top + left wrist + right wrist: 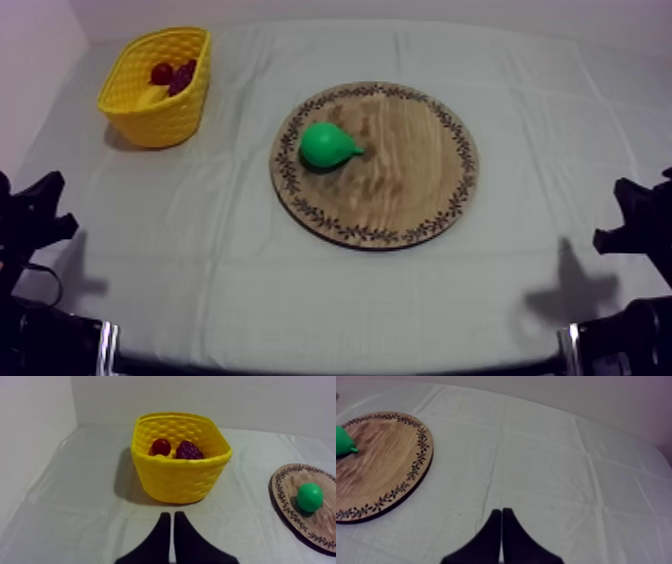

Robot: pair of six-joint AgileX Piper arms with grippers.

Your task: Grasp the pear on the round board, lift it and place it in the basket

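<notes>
Ahead of the black left gripper (172, 516), the yellow basket (180, 478) is showing a woven lattice around a small red fruit (161, 446) and purple grapes (188, 451). To the gripper's right, a green pear (309, 497) is lying on a brown board (289, 480) rimmed in dark leaves.

Top cam: high, slanting down. Wrist cams: low, near cloth (300, 290). All share board (400, 170).

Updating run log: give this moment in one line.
pear on wooden board | small red fruit, grapes in yellow basket | left gripper shut | right gripper shut
</notes>
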